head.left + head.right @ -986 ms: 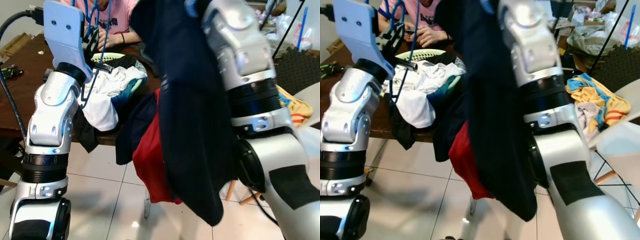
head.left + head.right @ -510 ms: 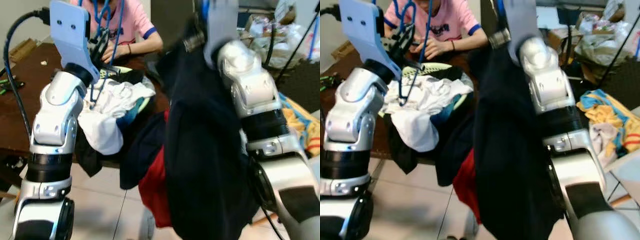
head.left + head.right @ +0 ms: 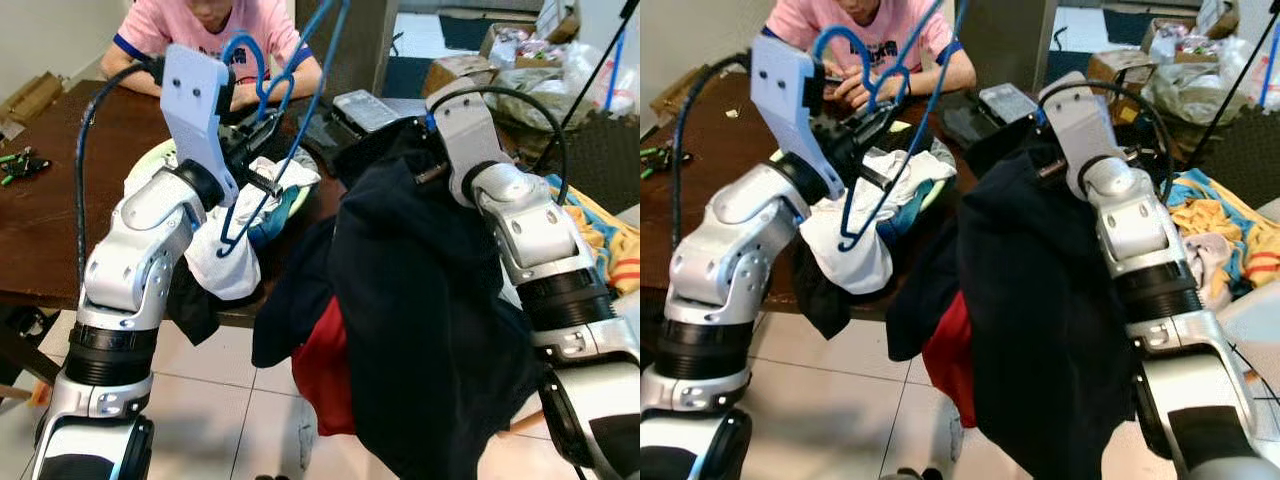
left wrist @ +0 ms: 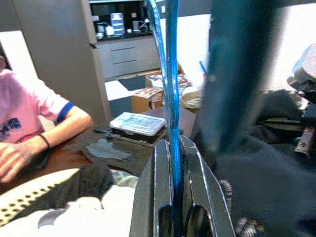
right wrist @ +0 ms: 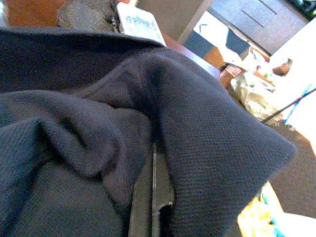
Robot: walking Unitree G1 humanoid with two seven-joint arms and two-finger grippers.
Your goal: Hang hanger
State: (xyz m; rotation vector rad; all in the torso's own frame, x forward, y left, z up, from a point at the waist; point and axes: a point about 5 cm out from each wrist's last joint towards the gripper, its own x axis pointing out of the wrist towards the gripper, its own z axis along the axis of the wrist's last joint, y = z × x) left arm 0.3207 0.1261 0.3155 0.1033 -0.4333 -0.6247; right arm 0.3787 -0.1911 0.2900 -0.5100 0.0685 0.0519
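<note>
my left claw (image 4: 174, 148) pinches the blue hanger (image 3: 290, 130), my right claw (image 5: 153, 197) pinches the dark garment (image 3: 430, 300) above the cluttered worktop (image 3: 40, 230).

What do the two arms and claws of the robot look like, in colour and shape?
Both arms are silver, built of rounded segments joined by black ring joints. The left arm carries a flat pale blue-grey plate with two small holes near the wrist, and a black cable loops beside it. The right arm has a similar plate and cable. Each claw has long black fingers.
</note>
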